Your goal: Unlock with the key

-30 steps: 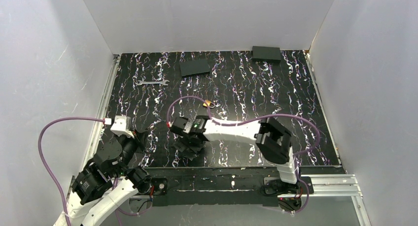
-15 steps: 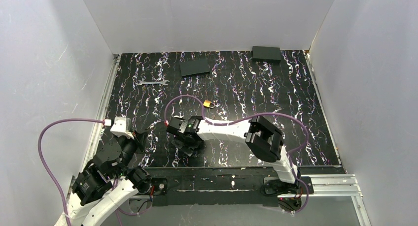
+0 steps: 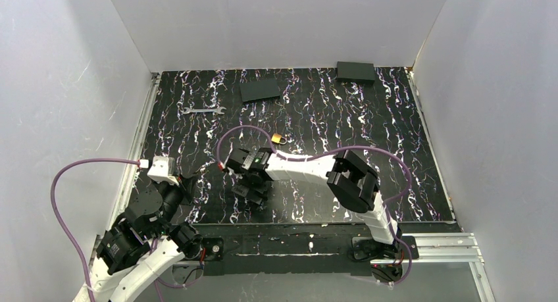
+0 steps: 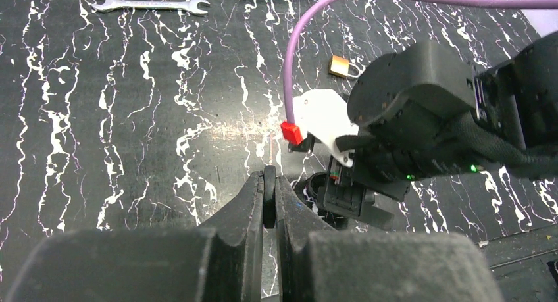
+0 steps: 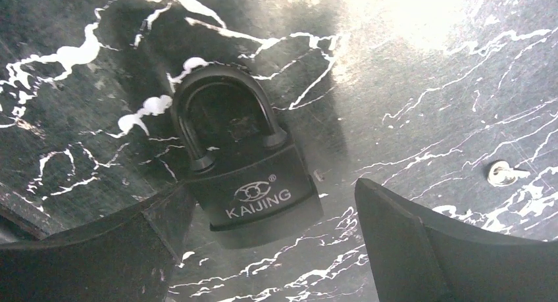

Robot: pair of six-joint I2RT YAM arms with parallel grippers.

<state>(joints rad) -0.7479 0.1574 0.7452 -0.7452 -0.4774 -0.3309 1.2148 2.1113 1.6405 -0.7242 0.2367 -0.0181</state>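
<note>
Straddling matte black arched padlock [image 5: 253,183], right gripper [image 5: 270,206] gapes; left gripper [image 4: 269,176] pinches round-headed key [image 4: 269,198].

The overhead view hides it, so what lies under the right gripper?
A black padlock marked KAIJING lies flat on the table between the right gripper's open fingers. Its keyhole is out of sight; one finger covers a corner.

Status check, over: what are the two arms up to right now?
Left gripper shut on thin black key. Right gripper open, straddling black padlock, shackle closed. Brass padlock and wrench lie farther back, out of the way.
</note>
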